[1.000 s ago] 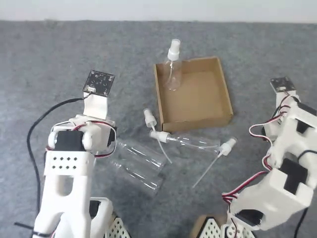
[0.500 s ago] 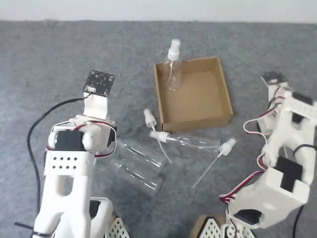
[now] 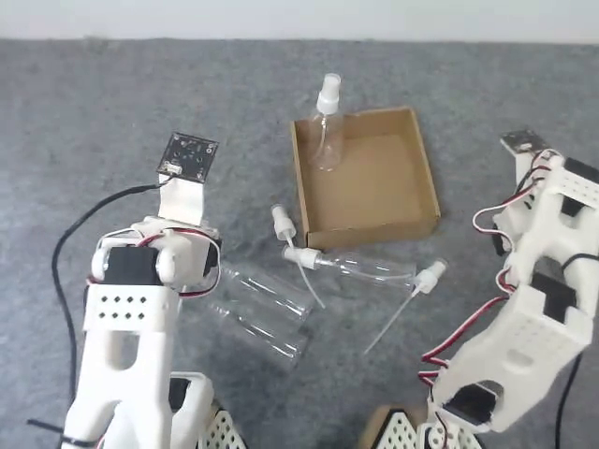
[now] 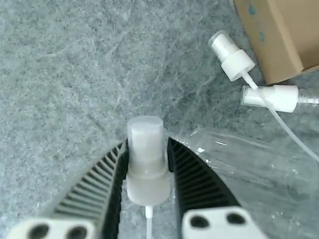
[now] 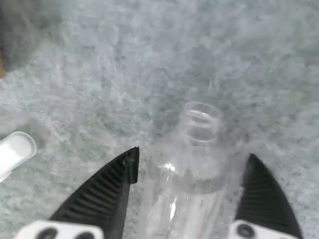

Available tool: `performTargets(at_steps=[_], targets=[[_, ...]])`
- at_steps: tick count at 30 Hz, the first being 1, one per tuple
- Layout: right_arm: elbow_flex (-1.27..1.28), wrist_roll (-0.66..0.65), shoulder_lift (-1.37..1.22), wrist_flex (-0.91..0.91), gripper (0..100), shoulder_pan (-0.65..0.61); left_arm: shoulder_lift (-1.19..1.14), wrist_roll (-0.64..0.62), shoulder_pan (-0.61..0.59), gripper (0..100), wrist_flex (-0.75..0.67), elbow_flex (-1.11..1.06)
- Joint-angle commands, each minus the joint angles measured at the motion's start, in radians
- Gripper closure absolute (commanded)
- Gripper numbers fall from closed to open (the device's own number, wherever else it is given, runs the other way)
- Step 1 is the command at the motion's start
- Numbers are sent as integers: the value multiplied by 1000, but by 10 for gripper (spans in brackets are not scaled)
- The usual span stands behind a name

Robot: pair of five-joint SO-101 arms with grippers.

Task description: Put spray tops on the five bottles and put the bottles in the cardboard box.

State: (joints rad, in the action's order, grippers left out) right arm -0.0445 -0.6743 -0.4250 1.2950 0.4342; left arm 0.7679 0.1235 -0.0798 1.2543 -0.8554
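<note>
My left gripper (image 4: 146,145) is shut on a white spray top (image 4: 146,164), held above the grey mat beside an uncapped clear bottle (image 4: 249,154) lying on its side. My right gripper (image 5: 192,155) is open, its fingers on either side of another uncapped clear bottle (image 5: 192,164), with gaps on both sides. The cardboard box (image 3: 426,173) sits at the middle back. A capped bottle (image 3: 327,126) stands at its far left corner. In front of the box lie a capped bottle (image 3: 360,268), a loose spray top (image 3: 284,224) and a second loose one (image 3: 429,278). Two clear bottles (image 3: 262,309) lie beside the left arm (image 3: 150,271).
Grey felt mat (image 3: 112,103) covers the table, with open room at the far left and behind the box. The right arm (image 3: 543,271) stands to the right of the box. A white spray top (image 5: 15,149) lies near my right gripper.
The right arm has shifted: its wrist moved toward the far side of the table and the arm leaned over. The left arm and the objects on the mat have not moved.
</note>
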Motion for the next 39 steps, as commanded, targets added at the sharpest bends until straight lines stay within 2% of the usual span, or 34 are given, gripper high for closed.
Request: performTargets(at_steps=[1, 5, 11, 15, 21, 26, 29, 34, 39], targets=[[-60, -12, 13, 10, 818, 30, 40, -9, 6, 974, -28, 2], [-58, -12, 13, 5, 834, 50, 40, -9, 6, 974, -28, 2], [-147, -8, 53, 25, 993, 33, 40, -9, 0, 974, -28, 41], [-226, 100, 179, 107, 992, -62, 37, -9, -3, 974, -2, 179], [-132, 233, 481, 133, 992, -314, 32, -9, -3, 976, 123, 512], [184, 330, 785, -36, 992, -558, 32, -97, -3, 977, 186, 750], [374, 377, 969, -139, 992, -705, 32, -193, 5, 977, 167, 812], [621, 491, 1144, -292, 992, -974, 40, -344, 6, 977, 35, 829], [752, 512, 1188, -492, 992, -1135, 41, -422, 6, 978, -64, 831]])
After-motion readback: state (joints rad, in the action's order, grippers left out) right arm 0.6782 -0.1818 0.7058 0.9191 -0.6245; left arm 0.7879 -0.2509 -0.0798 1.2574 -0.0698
